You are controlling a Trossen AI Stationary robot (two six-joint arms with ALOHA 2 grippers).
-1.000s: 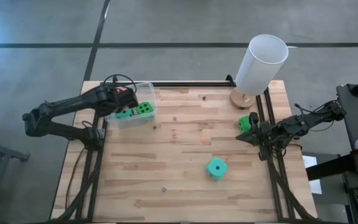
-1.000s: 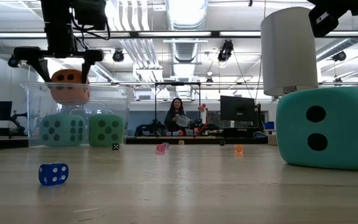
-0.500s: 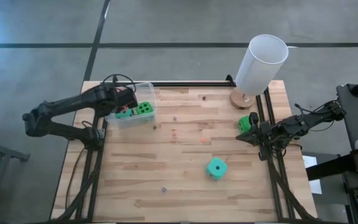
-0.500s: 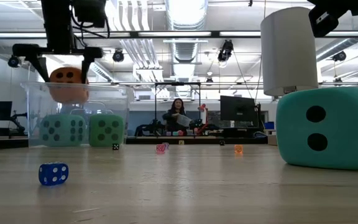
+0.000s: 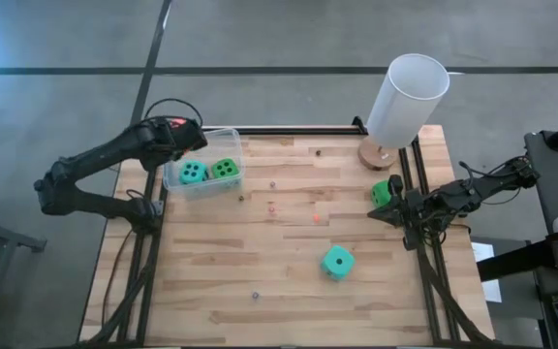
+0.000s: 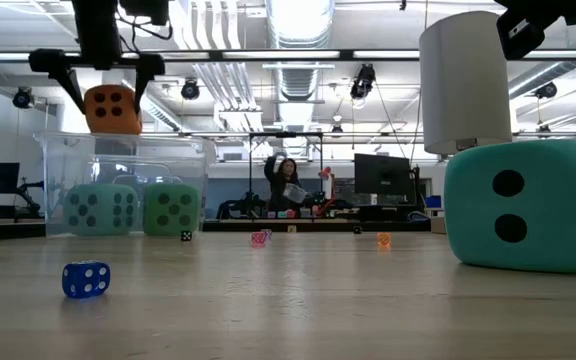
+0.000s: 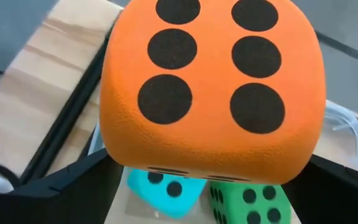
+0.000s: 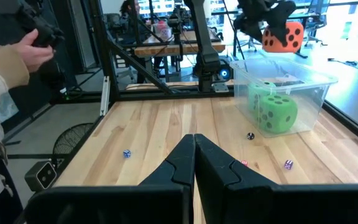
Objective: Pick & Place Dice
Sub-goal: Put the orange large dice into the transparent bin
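My left gripper [image 5: 175, 132] hangs above the far left corner of the clear tub [image 5: 204, 184], holding the orange die [image 6: 111, 109]. A teal die [image 5: 193, 173] and a green die [image 5: 224, 169] rest on the tub's floor. Another teal die [image 5: 337, 262] sits on the table toward the near right, large in the low view [image 6: 521, 205]. A green die [image 5: 384, 191] lies at the table's right edge beside my right gripper [image 5: 395, 209], which is shut [image 8: 194, 155] and touches nothing I can see. My left gripper pinches the orange die between its two fingers [image 6: 68, 85], one on each opposite side face [image 6: 90, 100]. The fingers come from above, pointing down. The die is lifted clear above the tub's rim, level, with its six-pip face [image 7: 210, 68] toward the wrist camera.
A tall white cylinder [image 5: 407, 97] stands on a round base at the far right. Tiny dice lie scattered on the table, one of them blue [image 6: 86, 279]. A person's hand [image 8: 36, 43] shows beyond the table's edge in the right wrist view. One person stands far behind in the low view.
My left gripper has risen and drawn toward the table's far left corner, still holding the orange die. The die, which hung partly inside the tub, is now lifted above its rim. In the high view the two dice in the tub now show uncovered.
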